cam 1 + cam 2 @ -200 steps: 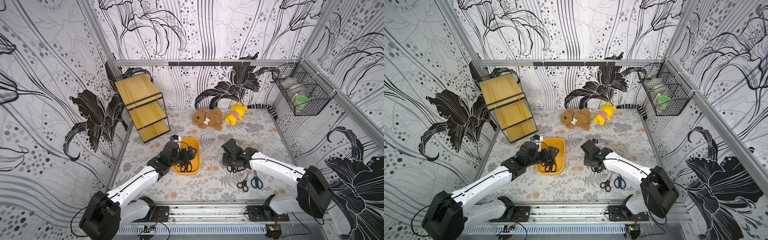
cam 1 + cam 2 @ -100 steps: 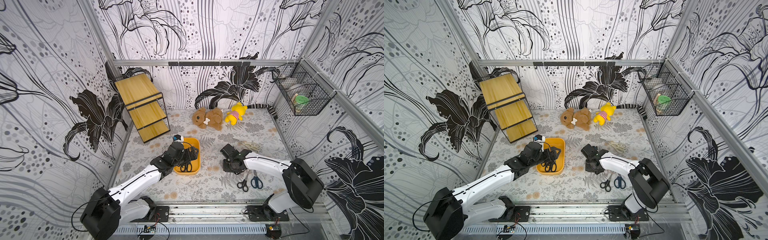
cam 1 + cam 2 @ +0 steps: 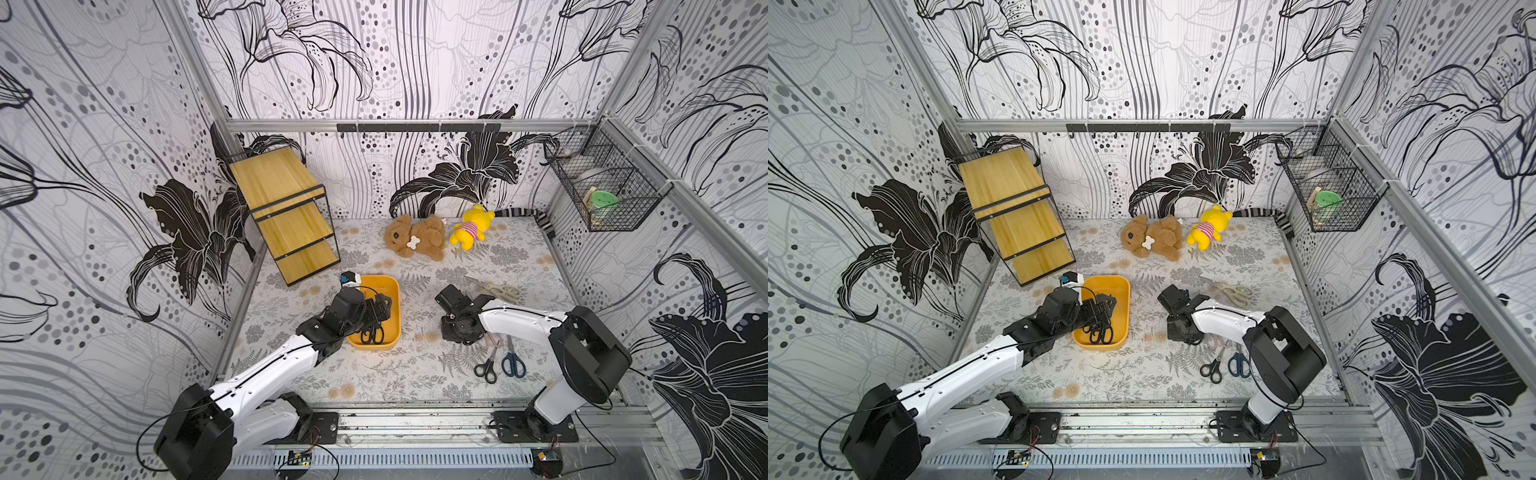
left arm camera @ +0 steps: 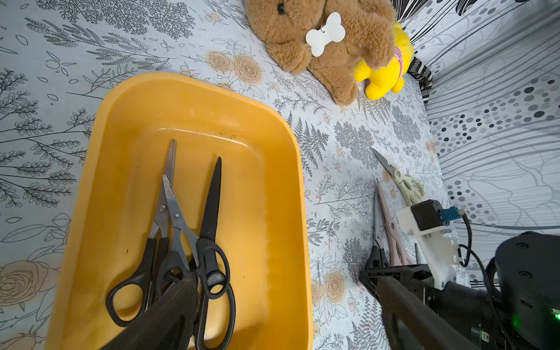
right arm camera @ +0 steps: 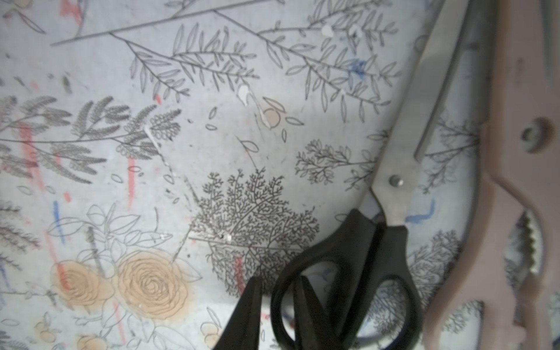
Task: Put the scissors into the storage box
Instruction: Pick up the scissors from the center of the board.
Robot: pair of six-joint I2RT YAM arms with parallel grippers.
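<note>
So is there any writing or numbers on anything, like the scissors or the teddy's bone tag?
Nothing here can be read.
Bone tag on the brown teddy: blank white.
Scissors in the orange box: no print shows on them.
Green round thing in the wire basket: too small to tell.

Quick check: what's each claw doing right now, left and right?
Left claw: open wide over the storage box, holding nothing.
Right claw: astride a handle loop of the black-handled scissors; whether it grips yet cannot be told.
</note>
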